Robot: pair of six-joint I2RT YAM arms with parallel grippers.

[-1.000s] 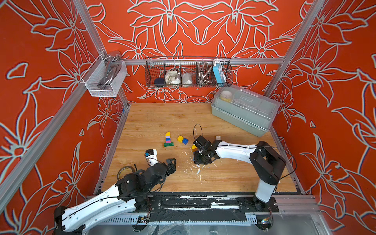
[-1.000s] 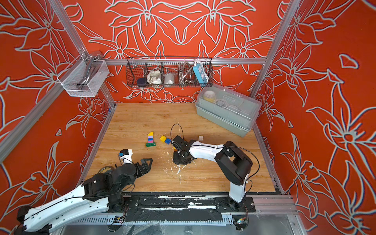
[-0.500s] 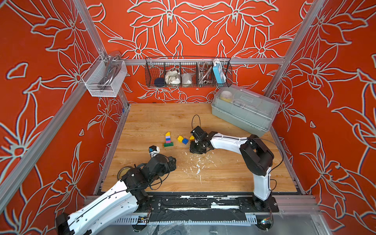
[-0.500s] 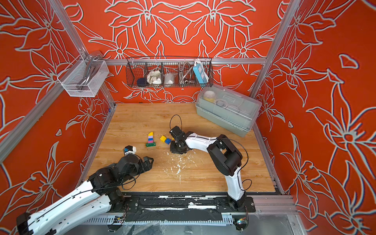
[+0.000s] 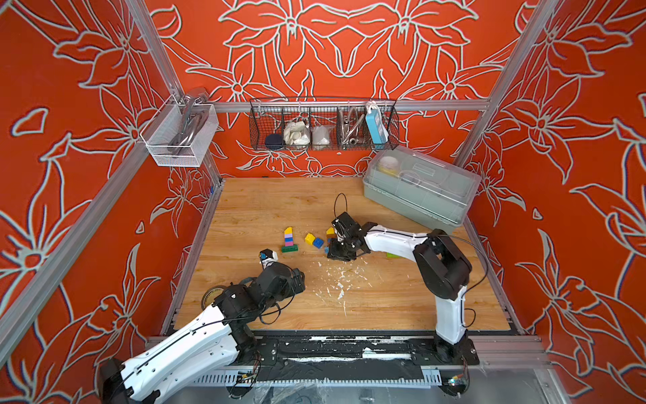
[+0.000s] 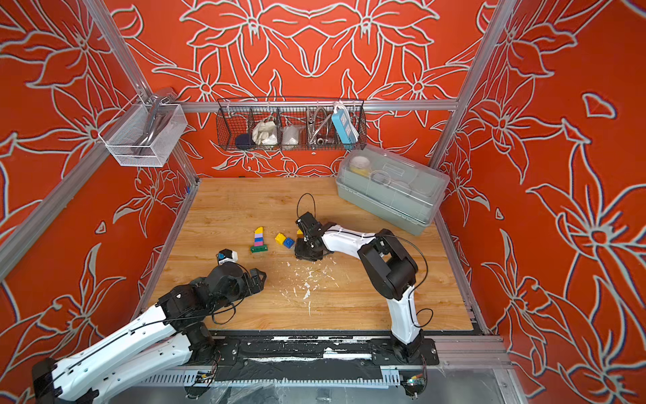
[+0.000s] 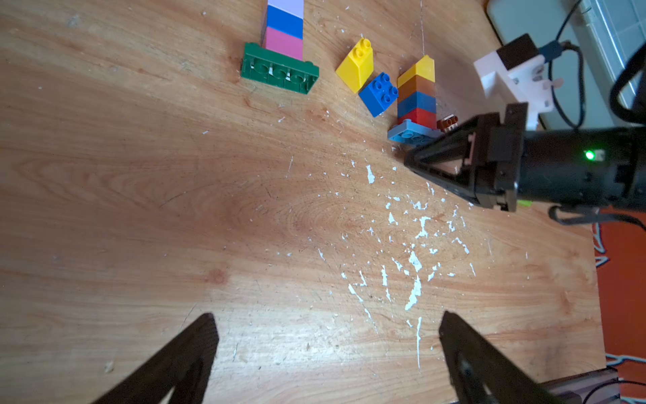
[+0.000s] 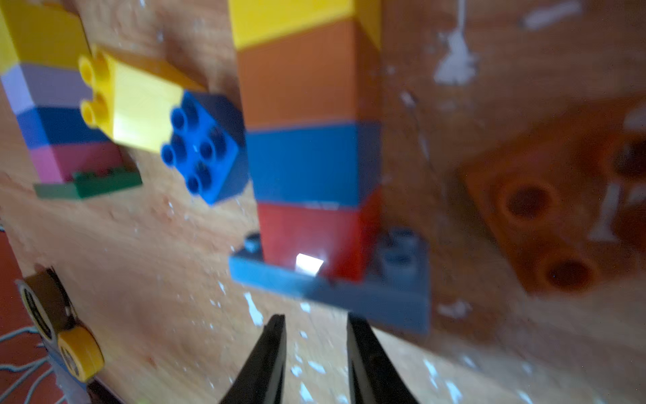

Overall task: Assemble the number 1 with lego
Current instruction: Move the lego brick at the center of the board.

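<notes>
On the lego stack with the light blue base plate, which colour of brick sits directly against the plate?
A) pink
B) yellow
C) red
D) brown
C: in the right wrist view the red brick butts straight onto the light blue plate.

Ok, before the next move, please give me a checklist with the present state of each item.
1. Right gripper empty: ok, jaws slightly apart, nothing between.
2. Left gripper open, away from the bricks: ok.
3. The tower with light blue base has its yellow top: ok.
4. Loose blue brick apart from that tower: ok.
5. No loose lego left: not ok; yellow slope brick and brown brick lie free.
</notes>
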